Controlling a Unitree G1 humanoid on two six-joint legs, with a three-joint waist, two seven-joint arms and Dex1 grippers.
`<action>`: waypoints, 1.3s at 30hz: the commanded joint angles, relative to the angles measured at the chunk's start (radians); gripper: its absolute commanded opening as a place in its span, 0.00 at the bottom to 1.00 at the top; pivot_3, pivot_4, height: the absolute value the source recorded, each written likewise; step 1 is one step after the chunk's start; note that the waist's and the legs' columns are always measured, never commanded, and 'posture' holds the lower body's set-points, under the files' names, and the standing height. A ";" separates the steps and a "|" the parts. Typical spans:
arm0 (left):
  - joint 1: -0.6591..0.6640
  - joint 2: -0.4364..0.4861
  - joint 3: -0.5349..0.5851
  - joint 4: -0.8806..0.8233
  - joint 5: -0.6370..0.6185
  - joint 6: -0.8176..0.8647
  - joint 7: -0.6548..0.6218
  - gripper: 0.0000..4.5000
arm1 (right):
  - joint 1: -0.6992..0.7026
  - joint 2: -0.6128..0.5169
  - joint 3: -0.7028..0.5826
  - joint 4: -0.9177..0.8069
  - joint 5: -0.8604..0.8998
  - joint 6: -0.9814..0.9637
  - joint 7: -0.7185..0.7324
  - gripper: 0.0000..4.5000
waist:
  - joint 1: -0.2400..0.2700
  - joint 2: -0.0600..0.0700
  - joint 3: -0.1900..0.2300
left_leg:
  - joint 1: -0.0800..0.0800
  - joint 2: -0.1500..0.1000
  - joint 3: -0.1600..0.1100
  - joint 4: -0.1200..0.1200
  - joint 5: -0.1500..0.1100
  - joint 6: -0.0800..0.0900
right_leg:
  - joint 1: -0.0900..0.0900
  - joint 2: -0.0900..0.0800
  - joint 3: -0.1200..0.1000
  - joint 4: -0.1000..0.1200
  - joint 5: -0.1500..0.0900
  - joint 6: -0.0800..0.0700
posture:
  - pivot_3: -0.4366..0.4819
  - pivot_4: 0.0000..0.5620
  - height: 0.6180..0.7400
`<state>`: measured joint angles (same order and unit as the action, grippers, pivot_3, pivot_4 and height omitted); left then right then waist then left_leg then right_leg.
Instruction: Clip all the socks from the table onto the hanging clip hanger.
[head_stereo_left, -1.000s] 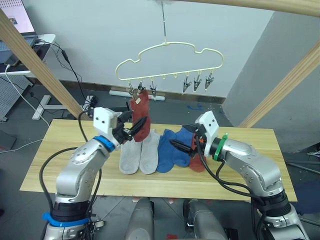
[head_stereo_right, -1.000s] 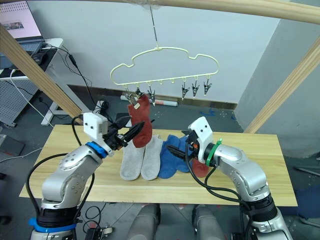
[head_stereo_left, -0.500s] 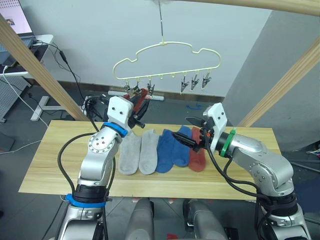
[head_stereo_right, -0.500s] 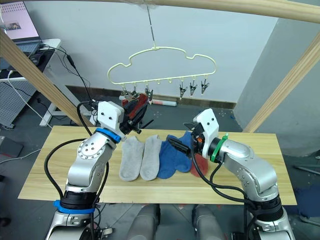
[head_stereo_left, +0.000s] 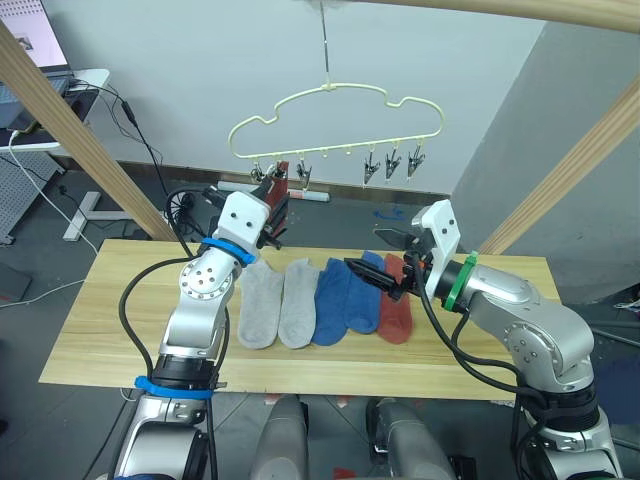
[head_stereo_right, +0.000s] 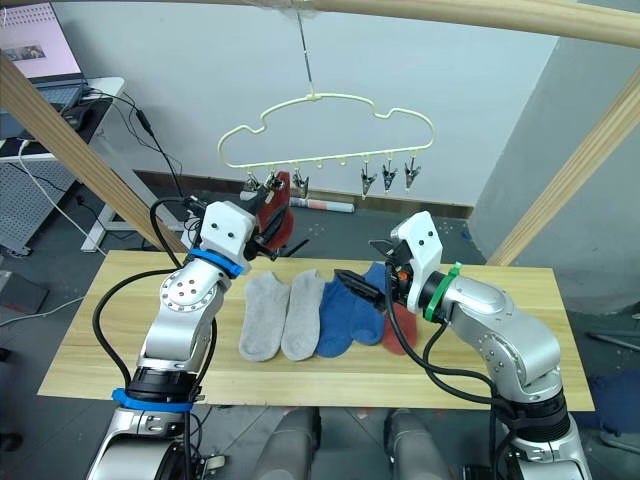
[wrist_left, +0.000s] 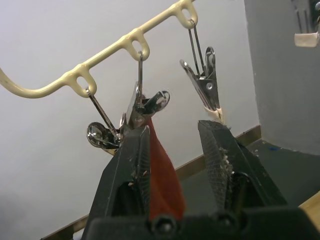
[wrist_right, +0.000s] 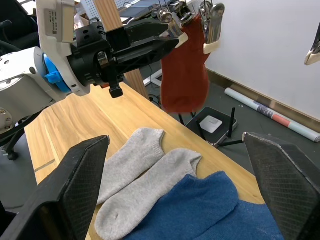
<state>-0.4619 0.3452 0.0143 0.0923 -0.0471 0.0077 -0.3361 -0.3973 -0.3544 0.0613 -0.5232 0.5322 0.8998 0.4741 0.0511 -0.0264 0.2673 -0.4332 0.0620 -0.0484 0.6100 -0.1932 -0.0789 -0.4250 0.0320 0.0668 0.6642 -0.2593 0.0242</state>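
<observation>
— Where's that rust-red sock (head_stereo_right: 272, 208)?

— Hanging from a clip (wrist_left: 141, 103) on the clip hanger (head_stereo_left: 338, 117), right between my left gripper's (wrist_left: 175, 145) spread fingers.

— And the other side?

— My right gripper (wrist_right: 180, 165) gapes wide over the blue socks (wrist_right: 210, 210) on the table (head_stereo_left: 120, 310).

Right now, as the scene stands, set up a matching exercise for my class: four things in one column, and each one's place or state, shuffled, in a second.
Things:
1. Hanging rust-red sock
2. Grey socks
3. Clip hanger
4. Right gripper

Places or states:
A. Hooked under the wooden bar
B. Open above the blue socks
C. Held in a clip, by the left gripper
D. Flat on the table, leftmost of the row

Pairs: 1-C, 2-D, 3-A, 4-B
</observation>
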 joint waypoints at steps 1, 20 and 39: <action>-0.052 0.002 0.014 0.026 0.020 -0.055 0.022 0.37 | -0.009 -0.002 -0.023 -0.023 0.016 -0.014 -0.007 1.00 | 0.000 0.000 0.000 | 0.000 0.000 0.000 0.000 0.000 0.000 | 0.000 0.000 0.000 0.000 0.000 0.000 | 0.64 0.45 1.00; -0.202 -0.077 0.027 0.216 -0.095 -0.064 -0.090 0.37 | -0.007 0.010 -0.024 -0.013 0.012 -0.020 -0.035 1.00 | -0.002 0.000 0.000 | 0.000 0.000 -0.002 0.002 0.000 0.000 | 0.002 0.000 -0.002 0.001 0.000 0.000 | 0.63 0.45 1.00; -0.162 -0.168 0.122 -0.002 -0.460 0.365 -0.141 0.37 | -0.009 0.014 -0.035 -0.001 0.013 -0.024 -0.046 1.00 | -0.009 0.000 0.000 | 0.001 -0.001 -0.003 0.008 0.000 0.000 | 0.002 0.000 -0.002 0.010 0.000 0.000 | 0.63 0.45 1.00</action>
<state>-0.6218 0.1780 0.1208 0.1425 -0.4771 0.3546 -0.4833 -0.4001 -0.3425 0.0518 -0.5021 0.5325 0.8985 0.4314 0.0420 -0.0266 0.2672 -0.4320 0.0612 -0.0520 0.6187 -0.1931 -0.0788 -0.4229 0.0323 0.0643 0.6749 -0.2591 0.0244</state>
